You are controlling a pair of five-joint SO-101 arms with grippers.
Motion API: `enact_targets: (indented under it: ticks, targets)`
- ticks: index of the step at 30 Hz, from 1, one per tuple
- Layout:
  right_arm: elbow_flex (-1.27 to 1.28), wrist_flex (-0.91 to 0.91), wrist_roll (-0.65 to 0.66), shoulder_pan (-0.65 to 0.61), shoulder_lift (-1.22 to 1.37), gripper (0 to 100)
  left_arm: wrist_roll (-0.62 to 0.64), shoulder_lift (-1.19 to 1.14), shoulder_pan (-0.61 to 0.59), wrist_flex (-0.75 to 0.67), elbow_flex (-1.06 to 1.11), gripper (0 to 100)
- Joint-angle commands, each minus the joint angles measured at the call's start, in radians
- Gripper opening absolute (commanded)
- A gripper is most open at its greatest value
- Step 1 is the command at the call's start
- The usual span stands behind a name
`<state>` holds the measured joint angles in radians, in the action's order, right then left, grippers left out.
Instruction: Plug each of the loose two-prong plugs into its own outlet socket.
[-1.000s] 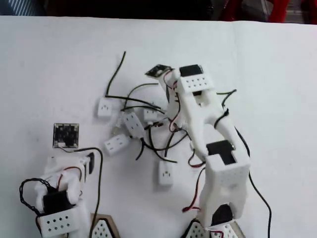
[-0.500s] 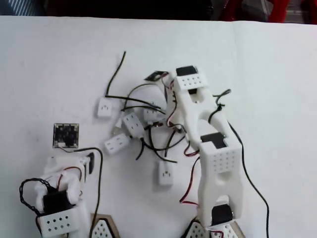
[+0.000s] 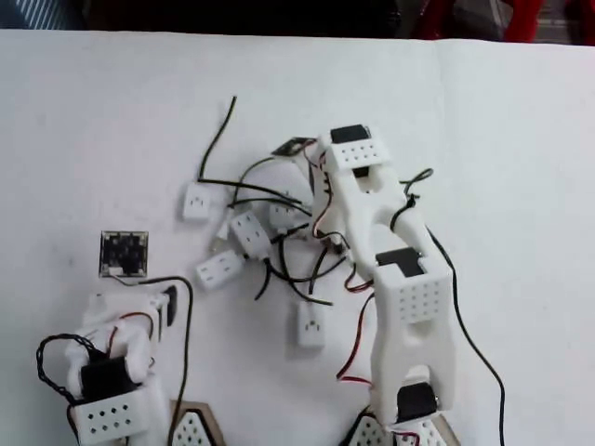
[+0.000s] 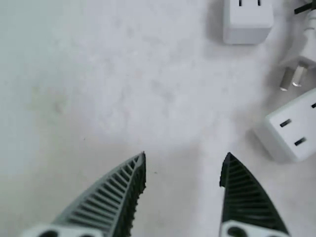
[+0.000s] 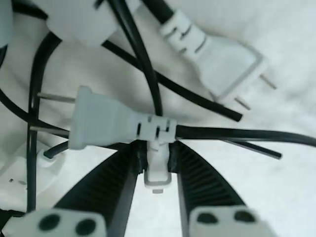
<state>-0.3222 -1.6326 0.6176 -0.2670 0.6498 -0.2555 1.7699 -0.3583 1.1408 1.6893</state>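
Gripping a plug out of the tangle looks to be the step in hand, and it falls to the right arm (image 3: pixel 409 307).

Nearest, at the near left of the surface (image 3: pixel 521 139), the left arm (image 3: pixel 112 372) sits folded. Its wrist view shows the left gripper (image 4: pixel 185 155) with jaws wide apart and holding nothing. Beyond the tips lie an angled outlet socket (image 4: pixel 294 131), the prongs of a loose plug (image 4: pixel 291 79) and a second socket (image 4: pixel 247 19).

From above, a lone socket (image 3: pixel 310 325) lies just left of the right arm. Farther off sits the knot of black cords (image 3: pixel 297 269), with more sockets on its left edge, such as the one lying slantwise (image 3: pixel 218 269) and the farthest (image 3: pixel 196 200).

The high view hides the grasp under the arm, but the right wrist view shows it. The right gripper (image 5: pixel 157 148) has its jaws drawn to a narrow gap, pinching a small white plug (image 5: pixel 157 173). It sits right under the ribbed neck of another two-prong plug (image 5: pixel 108 123). It is separate from that plug, with its own cord running up behind the neck. Another plug (image 5: pixel 222 57) lies beyond, with cords running beneath and beside them.

The next move, I judge, calls for a slow lift to free the plug from the nearby cords. The prongs must then be turned to line up with a free socket's slots, and the idle left jaws could steady that socket.
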Motion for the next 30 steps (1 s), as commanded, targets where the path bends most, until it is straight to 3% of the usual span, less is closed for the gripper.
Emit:
enact_targets:
  ticks: [1, 16, 23, 30]
  targets:
    - [-0.038, -0.024, 0.005, 0.010, -0.073, 10.3, -0.009, -0.001, -0.013, -0.015, -0.003, 24]
    - [-0.038, -0.021, 0.005, 0.004, -0.110, 2.2, -0.009, -0.001, -0.013, -0.015, -0.003, 24]
    - [-0.020, -0.084, -0.003, 0.010, -0.355, 1.8, -0.009, -0.001, -0.013, -0.021, -0.003, 24]
    - [0.252, -0.079, 0.000, -0.012, -0.745, 1.8, -0.006, 0.001, -0.013, -0.021, -0.014, 24]
